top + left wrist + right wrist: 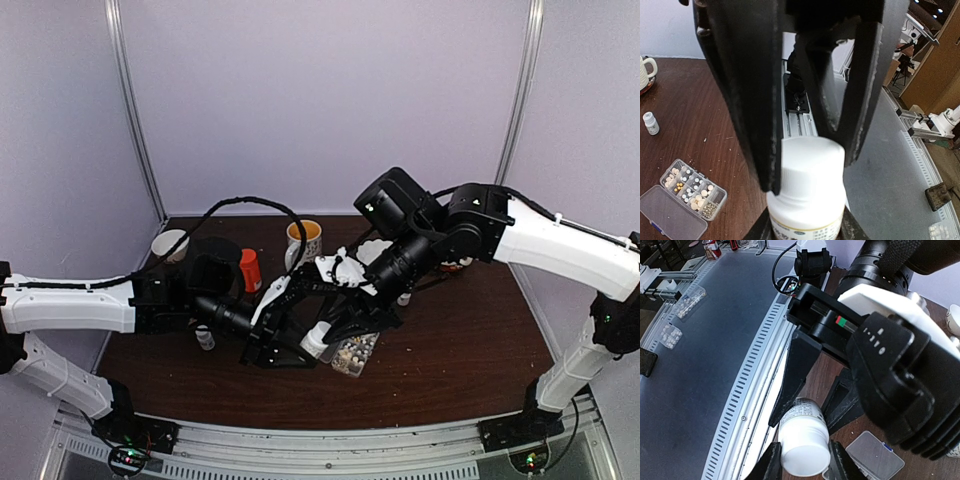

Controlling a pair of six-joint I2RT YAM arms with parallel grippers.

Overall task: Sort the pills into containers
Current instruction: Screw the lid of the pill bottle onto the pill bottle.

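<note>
A white pill bottle (807,200) is held between both grippers above the table, near its front edge. My left gripper (802,231) is shut on the labelled body. My right gripper (804,461) is shut on the bottle's white cap (805,452). In the top view the bottle (315,340) sits between the left gripper (285,345) and the right gripper (335,322). The clear organizer box (676,175) lies on the table with its lid (667,215) swung open. Small whitish and tan pills (695,192) fill several compartments. The box also shows in the top view (355,353).
A small white bottle (650,123) and a mug (645,72) stand on the brown table. The top view shows an orange bottle (250,270), a mug (304,240), a white bowl (170,244) and another small bottle (205,338). The metal rail (320,440) runs along the front edge.
</note>
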